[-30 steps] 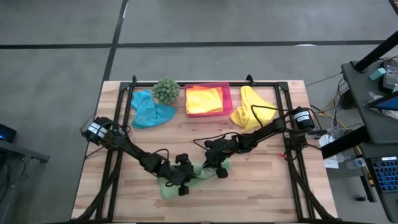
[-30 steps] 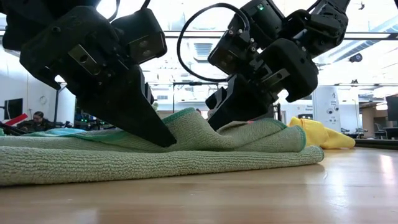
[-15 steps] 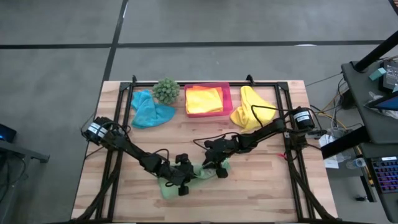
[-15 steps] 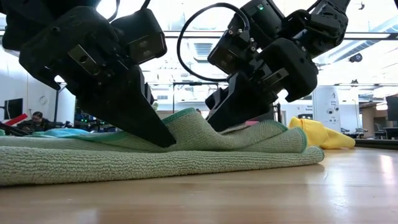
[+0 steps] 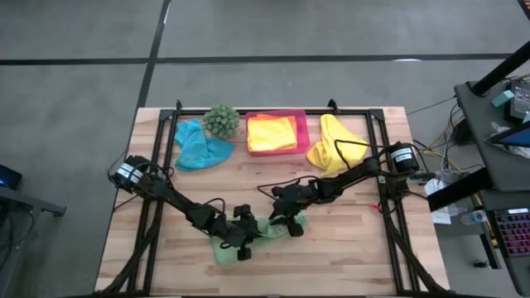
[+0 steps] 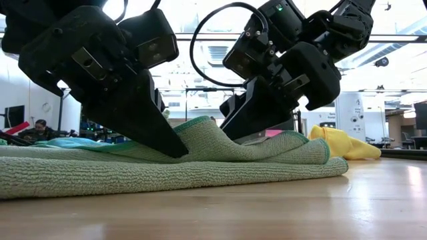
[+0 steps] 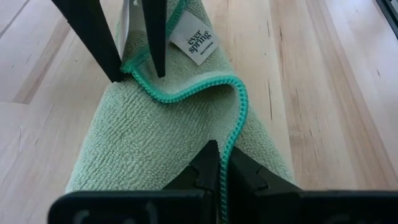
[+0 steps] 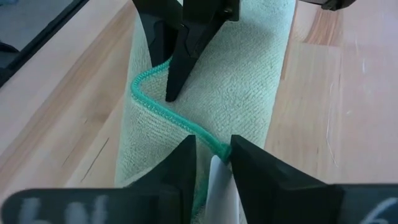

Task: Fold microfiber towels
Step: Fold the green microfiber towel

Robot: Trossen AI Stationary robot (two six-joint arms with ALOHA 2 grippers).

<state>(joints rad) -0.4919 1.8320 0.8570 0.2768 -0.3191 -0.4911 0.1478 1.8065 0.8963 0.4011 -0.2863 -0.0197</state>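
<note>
A light green towel (image 5: 252, 240) lies folded into a long strip on the table near its front edge, and it also shows in the low view (image 6: 167, 170). My left gripper (image 5: 241, 238) (image 7: 221, 174) is shut on its teal-stitched edge. My right gripper (image 5: 290, 222) (image 8: 213, 163) is closing on the same edge farther right, by the white label. A teal towel (image 5: 199, 147) and a yellow towel (image 5: 330, 145) lie crumpled at the back. Yellow and orange towels (image 5: 272, 132) lie folded in the pink tray. My left gripper pinches the towel's teal-stitched edge (image 7: 233, 134) between its two fingers, slanting down from the left. The edge rises a little off the strip there, while the rest of the towel lies on the table. My right gripper has the stitched edge (image 8: 219, 148) and the white label (image 8: 214, 177) between its two fingers, which slant down from the right. The fingers stand a little apart around the cloth. The edge runs slack and wavy toward the other gripper, and the towel's body rests on the table.
A spiky green plant (image 5: 221, 121) stands at the back between the teal towel and the pink tray (image 5: 303, 132). Bare wood lies right of the green towel (image 5: 348, 240) and at the near left (image 5: 149, 248). Black frame rails (image 5: 385, 207) run along both table sides.
In the low view the towel's fold just right of my right gripper has sunk a little flatter. Both grippers stay at the edge.
</note>
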